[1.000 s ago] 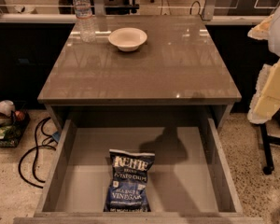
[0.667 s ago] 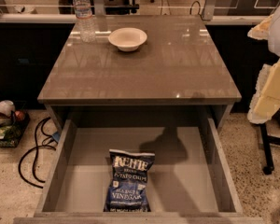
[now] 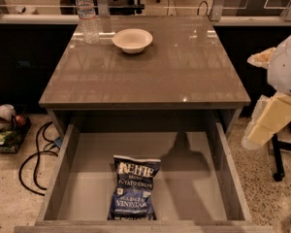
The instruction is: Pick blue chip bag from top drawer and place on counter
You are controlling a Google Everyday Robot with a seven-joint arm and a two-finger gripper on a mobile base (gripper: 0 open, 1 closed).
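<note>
A speckled floor (image 3: 262, 183) surrounds a grey cabinet whose glossy grey-brown counter (image 3: 150, 76) fills the upper middle of the frame. A clear plastic water bottle (image 3: 87, 13) stands at the counter's upper-left corner. A shallow cream bowl (image 3: 132, 40) sits just to its right, apart from it.

Below the counter's front edge the top drawer (image 3: 228, 174) is pulled fully out, its pale flat bottom bare on both sides. The blue chip bag (image 3: 134, 188) lies flat in the lower middle of the frame, against the drawer's near wall and slightly left of centre.

The gripper (image 3: 263, 129) hangs at the right edge of the frame at mid-height, outside the drawer and beyond the counter's right side. This is well apart from the bag, which is down and to the left of it. It touches nothing and holds nothing, and it is spread fully open. White arm housing (image 3: 288, 67) sits above it.

The bag is dark navy and crinkled. It carries white "Kettle" lettering near its top and a lighter blue label reading "Vinegar" lower down.

Black cables (image 3: 36, 154) loop on the floor at the left.
</note>
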